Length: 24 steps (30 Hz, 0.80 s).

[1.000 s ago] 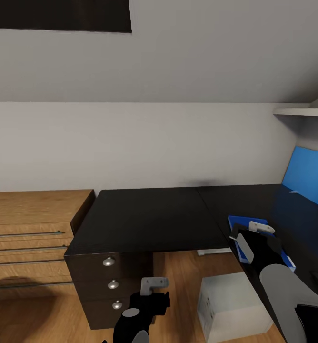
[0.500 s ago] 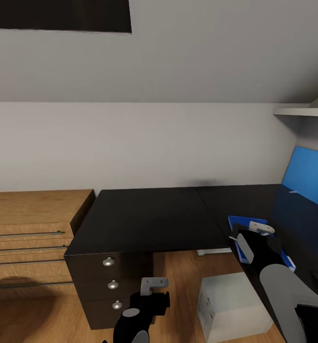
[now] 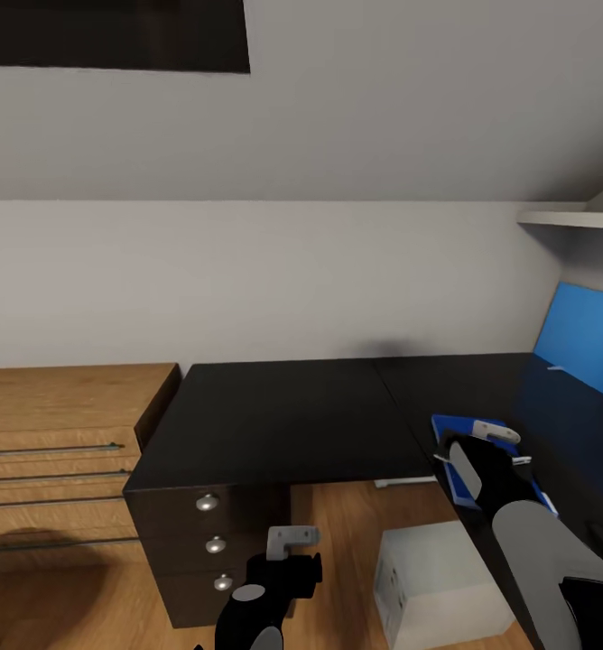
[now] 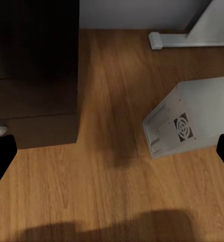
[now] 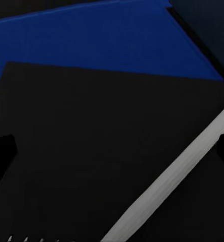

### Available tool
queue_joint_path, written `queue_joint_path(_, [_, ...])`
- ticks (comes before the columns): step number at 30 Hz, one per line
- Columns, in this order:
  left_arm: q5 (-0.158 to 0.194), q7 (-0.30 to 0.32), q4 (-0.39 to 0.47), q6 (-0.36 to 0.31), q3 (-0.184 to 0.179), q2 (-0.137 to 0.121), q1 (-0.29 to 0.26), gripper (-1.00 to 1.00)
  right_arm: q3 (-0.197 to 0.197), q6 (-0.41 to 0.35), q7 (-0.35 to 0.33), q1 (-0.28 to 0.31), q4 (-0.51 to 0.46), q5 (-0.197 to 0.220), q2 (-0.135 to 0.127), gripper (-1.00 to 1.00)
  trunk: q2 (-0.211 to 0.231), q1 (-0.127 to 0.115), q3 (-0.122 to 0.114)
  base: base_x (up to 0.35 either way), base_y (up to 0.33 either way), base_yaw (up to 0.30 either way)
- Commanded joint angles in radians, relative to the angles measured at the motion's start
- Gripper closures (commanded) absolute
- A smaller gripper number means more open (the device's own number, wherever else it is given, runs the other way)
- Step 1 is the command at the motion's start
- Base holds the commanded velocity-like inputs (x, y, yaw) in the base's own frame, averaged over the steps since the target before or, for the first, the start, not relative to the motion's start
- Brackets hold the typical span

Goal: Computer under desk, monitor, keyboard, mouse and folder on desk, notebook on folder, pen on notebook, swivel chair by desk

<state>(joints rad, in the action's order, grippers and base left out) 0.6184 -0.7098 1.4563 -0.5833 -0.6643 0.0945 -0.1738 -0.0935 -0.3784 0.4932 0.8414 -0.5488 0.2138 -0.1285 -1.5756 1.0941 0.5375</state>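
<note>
I judged the pen [image 5: 167, 181] light, slippery: pinch mid-shaft. Right gripper [image 3: 484, 444] fingers' state over folder [image 3: 453, 431]: open.

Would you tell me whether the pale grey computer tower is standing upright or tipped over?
Upright. The pale grey computer tower stands on the light wood floor beneath the glossy black desk, its flat top level.

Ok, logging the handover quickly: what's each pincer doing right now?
Left pincer: open, empty, above the wood floor.
Right pincer: open, over the pen lying on the notebook.
</note>
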Motion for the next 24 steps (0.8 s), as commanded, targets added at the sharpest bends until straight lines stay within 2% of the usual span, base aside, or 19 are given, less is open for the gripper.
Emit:
queue_joint_path(1, [0.009, -0.01, 0.001, -0.001, -0.001, 0.0, -0.001, -1.0, 0.001, -0.004, 0.005, 0.0, -0.002, 0.009, 0.0, -1.0, 0.007, -0.004, -0.002, 0.0, 0.0, 0.0])
queue_joint_path(24, [0.01, -0.011, -0.004, -0.002, 0.0, 0.001, -0.001, -1.0, 0.008, 0.0, 0.008, 0.0, -0.016, 0.01, 0.006, -1.0, 0.168, -0.092, -0.074, 0.0, 0.0, 0.0])
